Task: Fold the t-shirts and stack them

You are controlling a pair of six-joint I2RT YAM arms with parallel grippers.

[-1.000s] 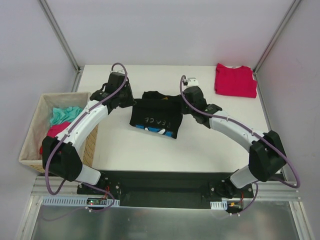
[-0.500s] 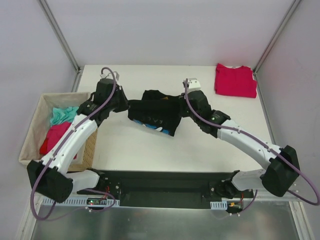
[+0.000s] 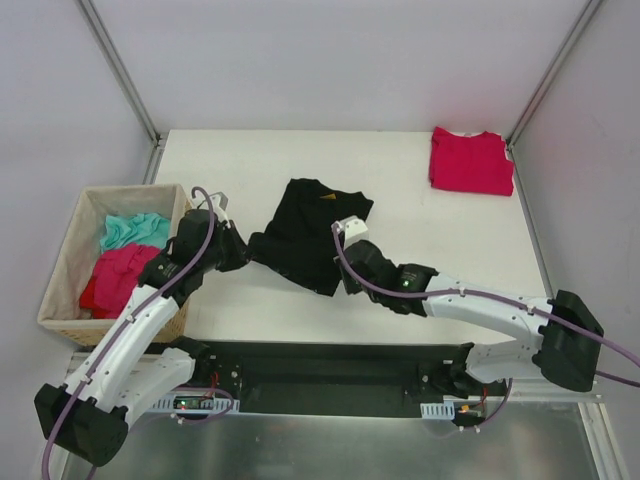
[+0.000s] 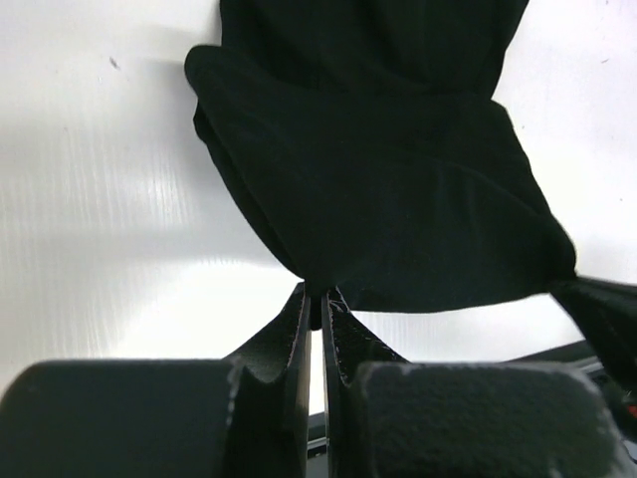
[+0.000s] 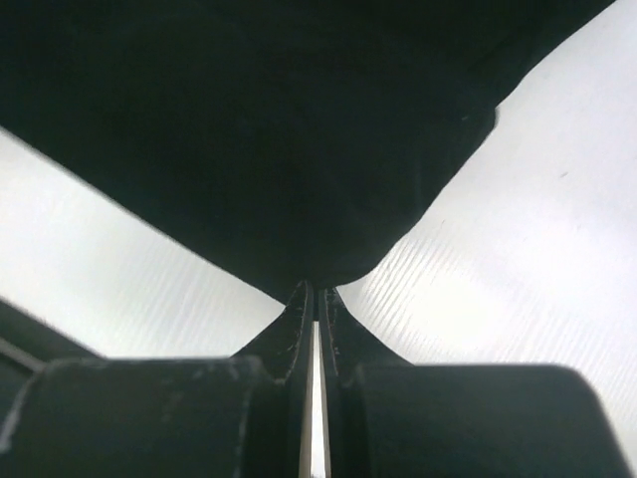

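The black t-shirt [image 3: 312, 225] lies stretched over the middle of the table, with a small pale emblem [image 3: 327, 198] near its far edge. My left gripper [image 3: 246, 251] is shut on the shirt's near-left edge; in the left wrist view the black cloth [image 4: 378, 199] runs out from the pinched tips of the left gripper [image 4: 318, 295]. My right gripper [image 3: 341, 281] is shut on the near-right corner, and the right wrist view shows that gripper [image 5: 316, 290] clamping the cloth [image 5: 279, 129]. A folded red t-shirt [image 3: 471, 160] rests at the far right corner.
A woven tan basket [image 3: 62, 300] stands off the table's left side, holding teal cloth [image 3: 130, 230] and pink-red cloth [image 3: 118, 275]. Metal frame posts [image 3: 120, 70] rise at the far corners. The arms' base rail [image 3: 330, 375] lines the near edge.
Both grippers have drawn the black shirt toward the near edge and lower. The printed lettering that faced up earlier has dropped out of sight. The red shirt has not moved.
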